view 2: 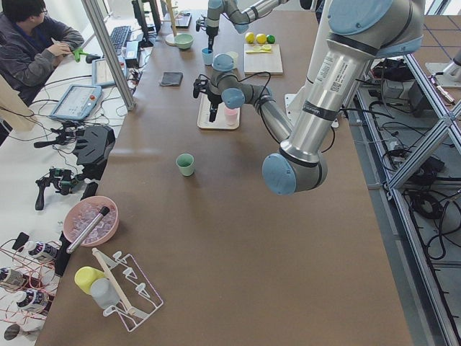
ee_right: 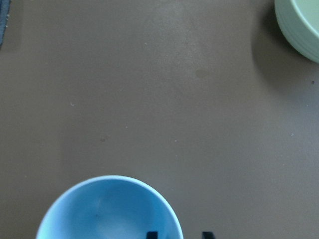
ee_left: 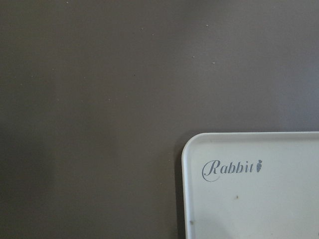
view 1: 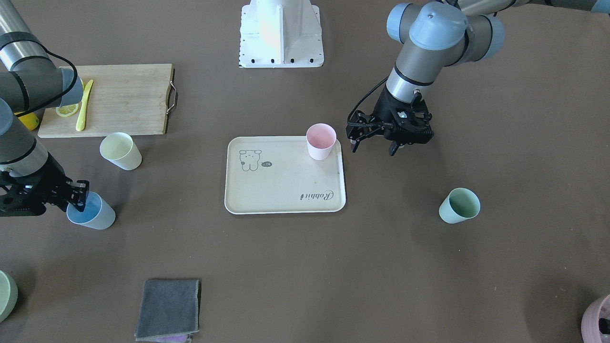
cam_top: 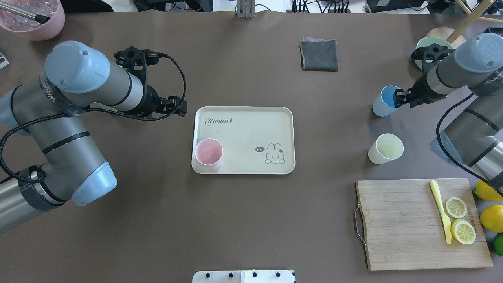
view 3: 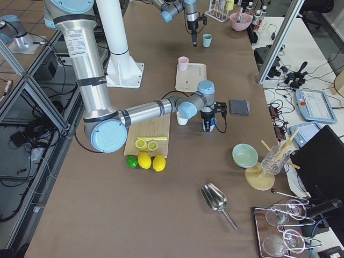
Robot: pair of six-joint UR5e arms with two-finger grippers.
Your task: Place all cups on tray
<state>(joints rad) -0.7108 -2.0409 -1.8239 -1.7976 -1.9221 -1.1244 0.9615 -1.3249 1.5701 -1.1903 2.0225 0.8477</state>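
Observation:
The cream "Rabbit" tray (view 1: 285,186) lies mid-table and also shows in the overhead view (cam_top: 243,129). A pink cup (view 1: 320,141) stands upright on one of its corners. My left gripper (view 1: 374,148) hangs open and empty just beside that corner. The left wrist view shows only the tray's corner (ee_left: 259,199). My right gripper (view 1: 78,200) is at the blue cup (view 1: 90,213), which stands on the table. In the right wrist view its fingertips (ee_right: 152,234) straddle the rim of the blue cup (ee_right: 107,209) with a gap. A pale yellow cup (view 1: 120,151) and a green cup (view 1: 459,205) stand off the tray.
A wooden cutting board (cam_top: 397,224) with a yellow knife and lemon slices lies near the right arm, with whole lemons (cam_top: 489,216) beside it. A grey cloth (cam_top: 319,55), a green bowl (ee_right: 299,25) and a pink bowl (cam_top: 33,19) sit along the far edge.

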